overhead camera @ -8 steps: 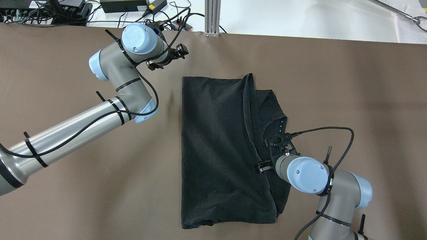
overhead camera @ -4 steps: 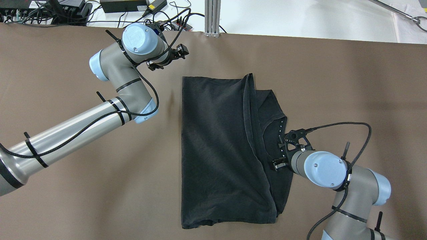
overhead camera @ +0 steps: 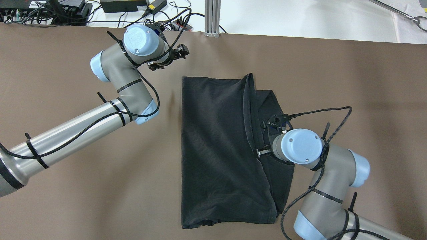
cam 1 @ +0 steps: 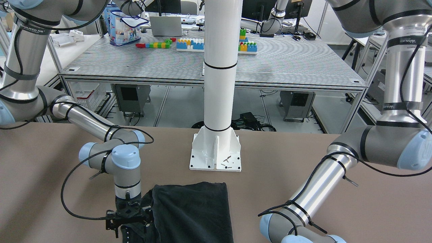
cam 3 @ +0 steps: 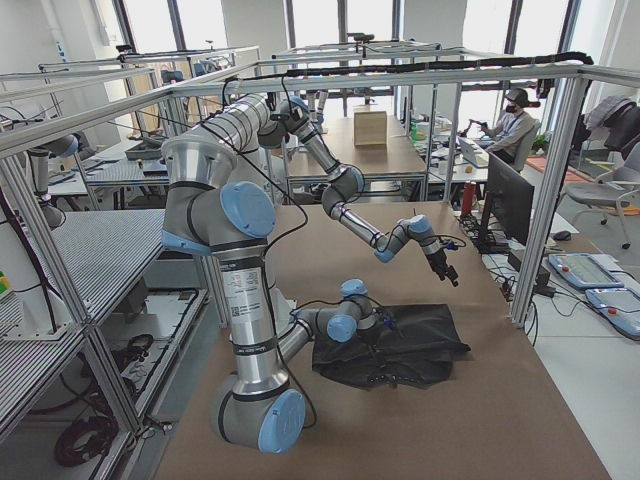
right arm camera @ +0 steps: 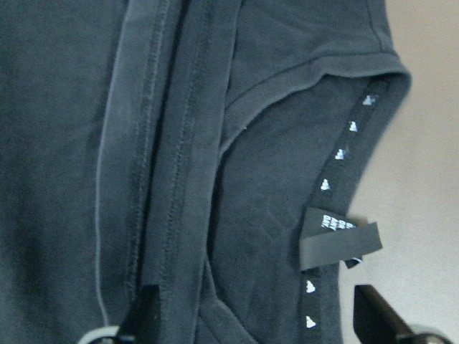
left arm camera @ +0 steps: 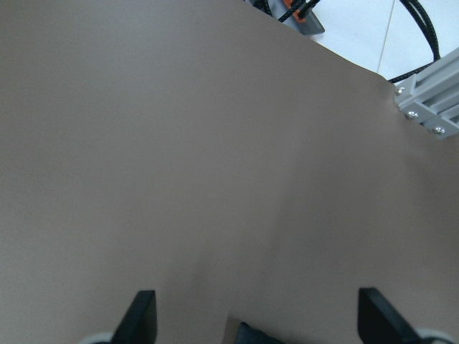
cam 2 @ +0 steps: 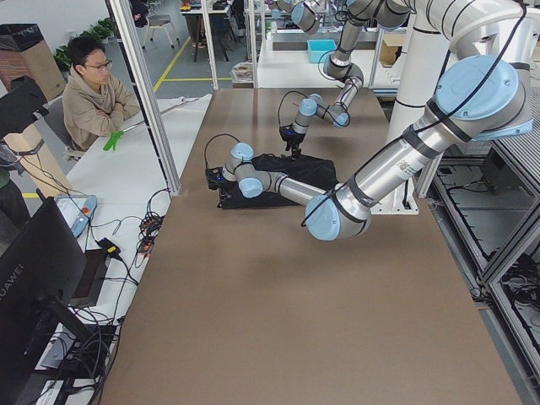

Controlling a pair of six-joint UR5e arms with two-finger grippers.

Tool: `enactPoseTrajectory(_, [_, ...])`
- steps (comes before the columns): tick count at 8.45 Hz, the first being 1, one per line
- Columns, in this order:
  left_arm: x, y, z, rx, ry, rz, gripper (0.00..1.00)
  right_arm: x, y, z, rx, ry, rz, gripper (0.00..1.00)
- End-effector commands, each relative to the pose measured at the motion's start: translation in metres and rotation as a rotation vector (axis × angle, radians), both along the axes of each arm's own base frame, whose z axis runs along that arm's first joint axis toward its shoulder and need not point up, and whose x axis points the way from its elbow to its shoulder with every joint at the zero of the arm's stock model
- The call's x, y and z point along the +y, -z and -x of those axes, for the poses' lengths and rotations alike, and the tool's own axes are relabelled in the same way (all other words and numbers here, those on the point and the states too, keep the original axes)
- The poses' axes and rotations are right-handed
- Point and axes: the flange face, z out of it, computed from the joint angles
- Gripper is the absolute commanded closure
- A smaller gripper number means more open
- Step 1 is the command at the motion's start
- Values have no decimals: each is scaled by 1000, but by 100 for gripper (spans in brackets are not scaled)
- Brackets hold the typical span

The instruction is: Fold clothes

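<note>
You're looking at the black garment (overhead camera: 217,150) lying partly folded at the middle of the table (overhead camera: 66,206). The right gripper (right arm camera: 258,319) is hovering over its collar (right arm camera: 315,75) (label (right arm camera: 337,244) showing), jaws spread, gripping nothing. The left gripper (left arm camera: 258,319) is hanging over bare table, likewise spread and empty.

Brown table (overhead camera: 100,200): black garment (overhead camera: 213,150), white pole base (cam 1: 202,162).

Left arm (overhead camera: 66,130), right arm (overhead camera: 333,163): silver-grey tubes, pale blue joint caps (overhead camera: 302,146), black braided cables (overhead camera: 313,111).
</note>
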Motion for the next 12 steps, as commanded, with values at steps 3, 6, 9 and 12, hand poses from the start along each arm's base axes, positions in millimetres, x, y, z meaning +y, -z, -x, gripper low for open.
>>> enactPoseTrajectory(3, [7, 5, -5, 10, -2, -7, 0, -33, 16, 52, 37, -34, 40, 5])
enactPoseTrajectory(6, [13, 7, -14, 14, -7, -3, 0, -34, 21, 54, 30, -34, 36, 5])
enactPoseTrajectory(9, [14, 8, -15, 21, -2, 1, 0, -37, 11, 58, 39, -56, 68, 5])
enactPoseTrajectory(12, [33, 14, -39, 14, 7, -21, 0, -36, 13, 58, 35, -57, 67, 5])
